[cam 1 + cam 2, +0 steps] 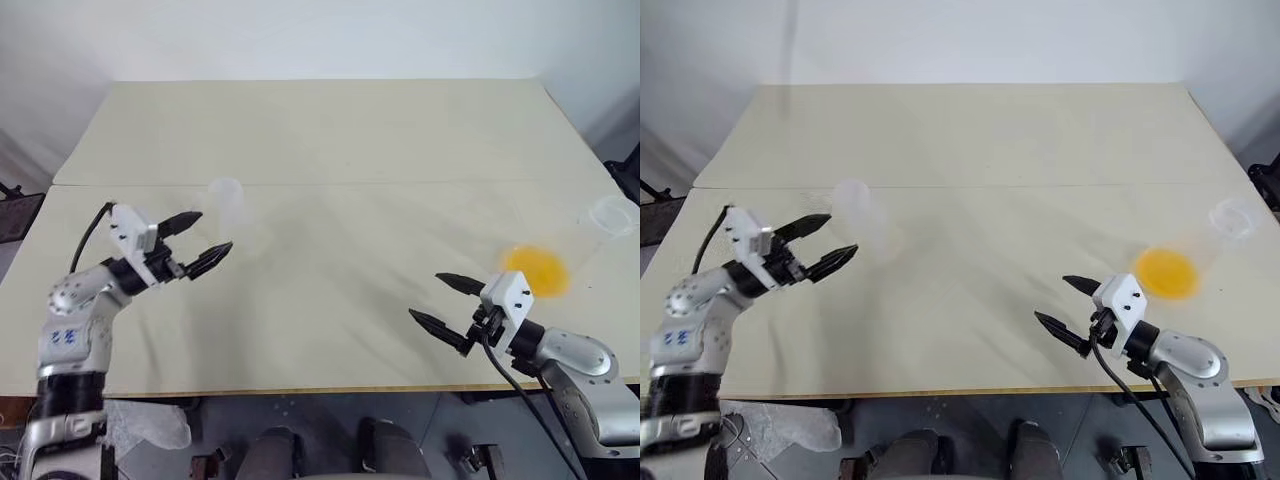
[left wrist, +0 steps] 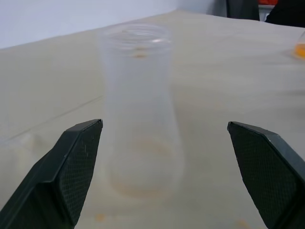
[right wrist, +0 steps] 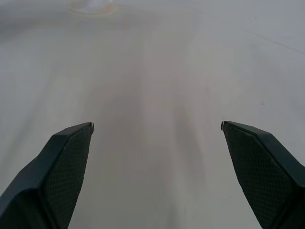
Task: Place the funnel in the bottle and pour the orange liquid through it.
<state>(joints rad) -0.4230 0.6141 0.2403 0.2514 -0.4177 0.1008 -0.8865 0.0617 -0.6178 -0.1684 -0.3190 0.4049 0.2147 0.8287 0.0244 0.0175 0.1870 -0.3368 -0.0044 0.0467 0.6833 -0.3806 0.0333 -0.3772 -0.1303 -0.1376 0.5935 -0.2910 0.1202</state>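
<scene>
head stereo overhead, wrist cameras close

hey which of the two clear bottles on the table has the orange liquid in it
The flask on the table's right side, beside the right gripper; an orange pool fills its base. The bottle before the left gripper looks empty.

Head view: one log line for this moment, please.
left gripper: open, facing bottle | right gripper: open, empty | orange liquid: in flask beyond
</scene>
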